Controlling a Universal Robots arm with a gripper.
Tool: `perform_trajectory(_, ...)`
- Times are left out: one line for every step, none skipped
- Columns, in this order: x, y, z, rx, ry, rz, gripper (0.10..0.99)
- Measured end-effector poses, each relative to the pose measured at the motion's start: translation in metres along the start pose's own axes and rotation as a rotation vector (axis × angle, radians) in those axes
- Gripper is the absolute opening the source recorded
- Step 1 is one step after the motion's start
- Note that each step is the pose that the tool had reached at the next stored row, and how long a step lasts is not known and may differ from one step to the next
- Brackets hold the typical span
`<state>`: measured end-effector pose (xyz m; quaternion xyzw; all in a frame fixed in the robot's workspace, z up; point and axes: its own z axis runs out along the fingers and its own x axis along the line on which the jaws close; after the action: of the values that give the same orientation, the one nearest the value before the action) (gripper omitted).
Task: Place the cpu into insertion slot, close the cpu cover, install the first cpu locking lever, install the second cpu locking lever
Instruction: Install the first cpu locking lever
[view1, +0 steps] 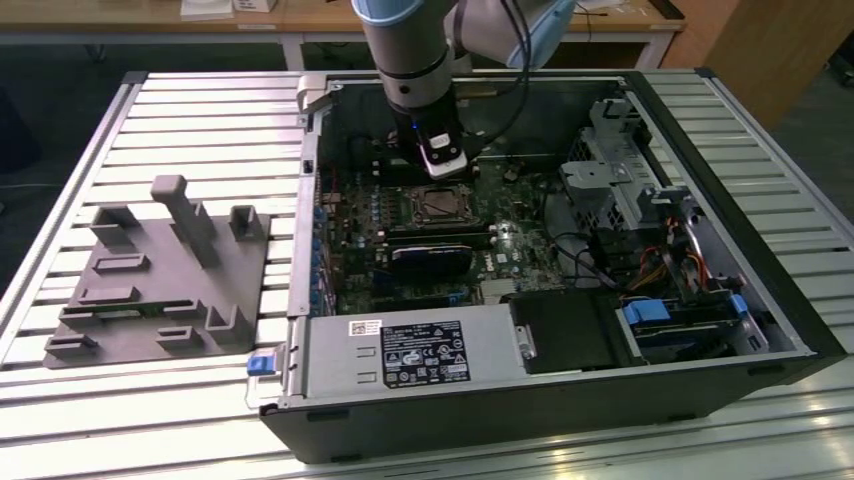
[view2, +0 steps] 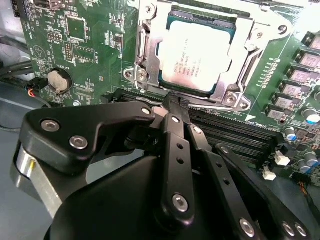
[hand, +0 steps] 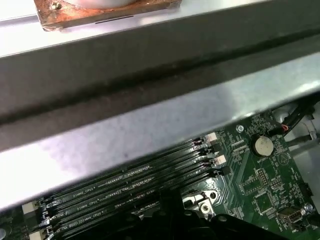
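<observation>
- Slatted aluminium worktop (view1: 134, 410), ridged and shiny. One black computer case (view1: 534, 410) lies on it, open on top and walled on all four sides.
- On the exterior view's left of the case is one matte grey fixture plate (view1: 160, 280) with upright posts and low blocks. It sits well apart from the work.
- Nearest inside the case is a grey sheet-metal power supply (view1: 320, 370). A drive bay with a blue plastic caddy (view1: 654, 315) is on the exterior view's right.
- The green circuit board (view1: 360, 280) is beyond that. One black card (view1: 430, 262) sits just on the near side of the insertion slot (view1: 438, 205), so room is tight there.
- The cpu (view2: 197, 55) is square and flat with a pale metal top, and it is seated in the insertion slot.
- The cpu cover (view2: 250, 50) is a silvery stamped frame. It lies flat around the chip, whose top shows through the window.
- The end effector (view2: 172, 102) is black jointed links with silver screws. Its fingers are closed tip to tip, with nothing visible between them.
- The tip is at the cover's edge on the side facing the memory slots (view2: 235, 135). I cannot tell if it touches.
- I count four memory slots in the first wrist view. They are long, black and side by side.
- One round silver coin battery (view2: 59, 80) sits on the board, clear of the end effector.
- The grey arm (view1: 414, 60) drops straight down toward the far end of the case. The case wall's bare metal lip (hand: 150, 115) looms close in the first wrist view.
</observation>
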<state>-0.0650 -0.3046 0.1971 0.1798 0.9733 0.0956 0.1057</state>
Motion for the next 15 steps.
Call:
perform_trajectory(0.0003, 0.0007, 0.0001, 0.0, 0.0001, 0.0, 0.106)
perform_trajectory(0.0013, 0.0031, 0.0005, 0.0, 0.0, 0.0, 0.106)
perform_trajectory(0.0018, 0.0045, 0.0007, 0.0, 0.0001, 0.0, 0.106)
perform_trajectory(0.0024, 0.0058, 0.001, 0.0, 0.0001, 0.0, 0.106)
perform_trajectory(0.0028, 0.0069, 0.0011, 0.0, 0.0, 0.0, 0.106)
perform_trajectory(0.003, 0.0073, 0.0012, 0.0, 0.0, 0.0, 0.106)
perform_trajectory(0.0029, 0.0073, 0.0012, 0.0, 0.0001, 0.0, 0.106)
perform_trajectory(0.0029, 0.0073, 0.0012, 0.0, 0.0001, 0.0, 0.106)
perform_trajectory(0.0028, 0.0073, 0.0013, 0.001, -0.0002, 0.0, 0.106)
perform_trajectory(0.0027, 0.0073, 0.0014, 0.002, -0.0007, -0.001, 0.106)
perform_trajectory(0.0026, 0.0071, 0.0014, 0.003, -0.0011, -0.001, 0.106)
perform_trajectory(0.0024, 0.0069, 0.0014, 0.004, -0.0016, -0.001, 0.106)
perform_trajectory(0.0023, 0.0067, 0.0014, 0.006, -0.0021, -0.001, 0.106)
perform_trajectory(0.0022, 0.0065, 0.0013, 0.007, -0.0025, -0.002, 0.106)
perform_trajectory(0.0022, 0.0064, 0.0013, 0.008, -0.0027, -0.002, 0.106)
